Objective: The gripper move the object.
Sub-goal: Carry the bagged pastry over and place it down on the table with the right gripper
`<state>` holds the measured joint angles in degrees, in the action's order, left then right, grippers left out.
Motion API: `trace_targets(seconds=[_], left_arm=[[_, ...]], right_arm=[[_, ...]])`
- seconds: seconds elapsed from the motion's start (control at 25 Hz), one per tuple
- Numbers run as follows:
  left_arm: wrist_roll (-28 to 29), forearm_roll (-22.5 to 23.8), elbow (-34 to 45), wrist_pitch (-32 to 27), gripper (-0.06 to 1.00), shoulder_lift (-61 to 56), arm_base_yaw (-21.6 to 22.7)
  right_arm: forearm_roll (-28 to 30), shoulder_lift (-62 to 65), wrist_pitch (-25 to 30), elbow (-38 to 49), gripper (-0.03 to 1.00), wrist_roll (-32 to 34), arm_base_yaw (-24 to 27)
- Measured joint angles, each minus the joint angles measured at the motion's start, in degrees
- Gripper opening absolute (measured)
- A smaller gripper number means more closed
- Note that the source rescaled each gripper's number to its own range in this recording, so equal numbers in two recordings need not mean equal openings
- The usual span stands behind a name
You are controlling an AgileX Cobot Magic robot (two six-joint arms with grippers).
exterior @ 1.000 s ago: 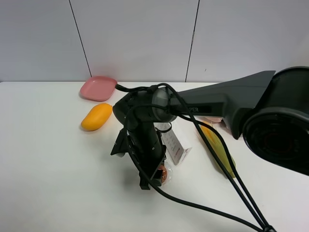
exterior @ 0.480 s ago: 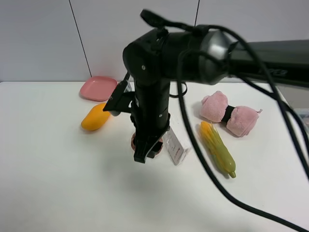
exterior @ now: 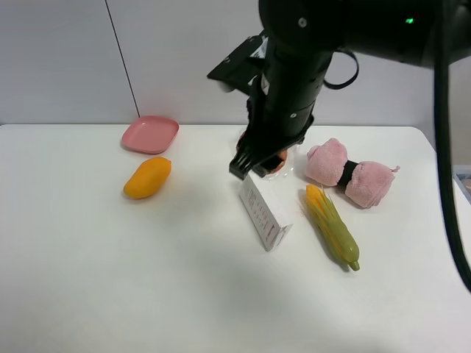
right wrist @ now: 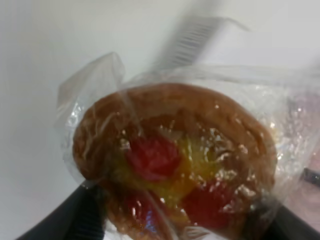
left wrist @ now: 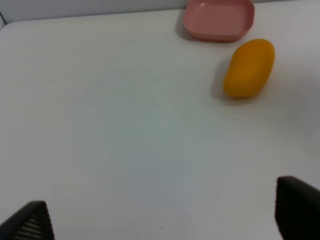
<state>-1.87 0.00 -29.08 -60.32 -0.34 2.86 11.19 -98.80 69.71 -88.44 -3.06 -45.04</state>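
Observation:
My right gripper (exterior: pixel 262 163), a black two-fingered claw on a bulky black arm, is shut on the object (exterior: pixel 276 161), a small round golden-brown tart with red fruit spots in crinkly clear wrap. It holds the tart in the air above the middle of the table towards the back, over the white box. In the right wrist view the tart (right wrist: pixel 175 160) fills the picture, with the dark fingers (right wrist: pixel 85 220) at its sides. My left gripper (left wrist: pixel 162 220) is open and empty over bare table; its arm is out of the exterior view.
An orange mango (exterior: pixel 148 177) lies at the left, with a pink plate (exterior: pixel 151 134) behind it; both also show in the left wrist view, mango (left wrist: pixel 248 68) and plate (left wrist: pixel 218 19). A white box (exterior: pixel 263 210), a corn cob (exterior: pixel 333 226) and a pink plush (exterior: pixel 349 173) lie right of centre.
My right gripper has lifted the tart off the table near the front and carried it up and towards the back right. The other things have not moved.

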Motion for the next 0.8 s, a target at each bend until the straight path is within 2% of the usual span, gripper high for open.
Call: trace_targets(seconds=[0.12,0.6,0.8], left_arm=[[0.00,0.00,0.00,0.00,1.00,0.00,0.00],[0.00,0.00,0.00,0.00,1.00,0.00,0.00],[0.00,0.00,0.00,0.00,1.00,0.00,0.00]], right_arm=[[2.35,0.53,0.00,0.00,0.01,1.69,4.19],[2.84,0.59,0.00,0.00,0.01,2.09,24.57],[3.48,0.40,-4.32,0.00,0.01,3.06,30.36]])
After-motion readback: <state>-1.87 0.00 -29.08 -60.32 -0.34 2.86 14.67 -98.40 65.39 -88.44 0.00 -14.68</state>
